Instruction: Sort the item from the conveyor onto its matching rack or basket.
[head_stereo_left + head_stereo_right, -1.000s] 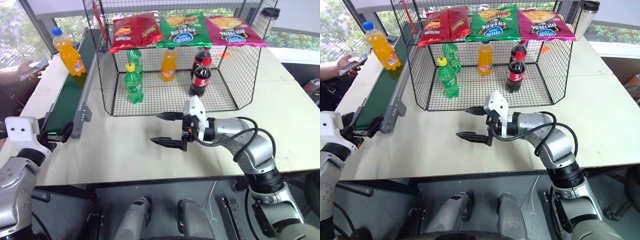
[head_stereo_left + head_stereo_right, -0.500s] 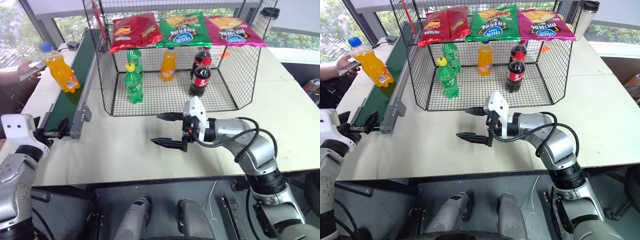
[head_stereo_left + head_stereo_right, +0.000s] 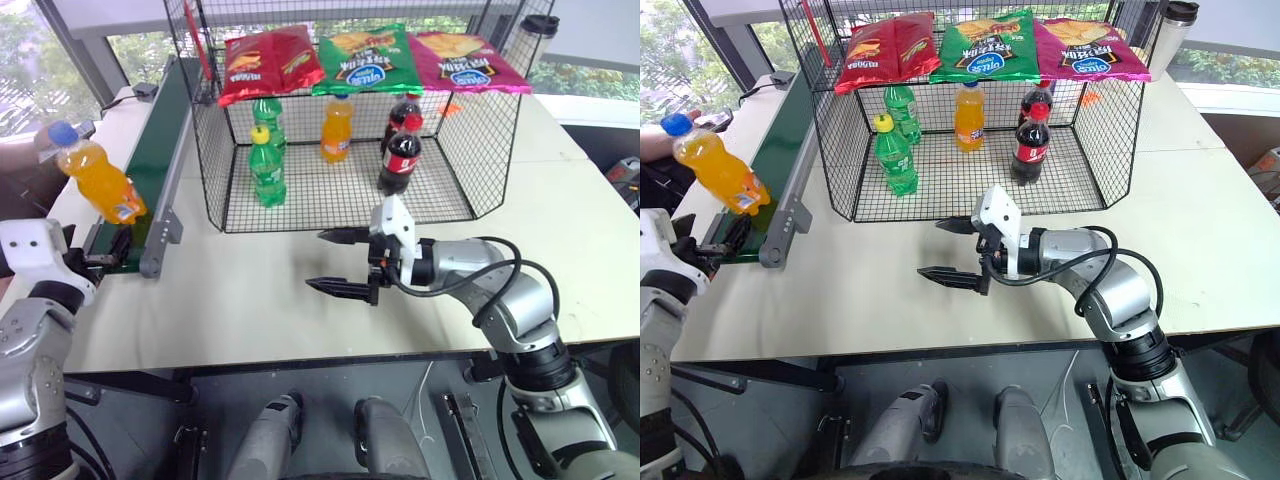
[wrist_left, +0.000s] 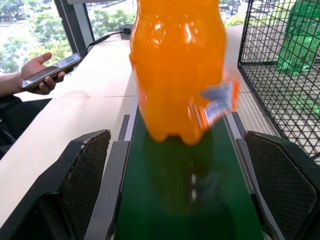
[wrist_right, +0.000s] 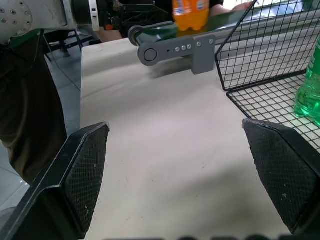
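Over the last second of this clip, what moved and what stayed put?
The blue-capped orange soda bottle rode down the conveyor toward its near end, now just ahead of the open left gripper, upright and not gripped. The right gripper stayed open above the table. The bottles and chip bags in the wire cage are unchanged.

1. The orange soda bottle is showing blurred in the left wrist view, its cap cut off by the picture's edge and its label unreadable.
2. The conveyor is ending inside the picture near the table's far left corner.
3. The person's hand is partly hiding the phone.
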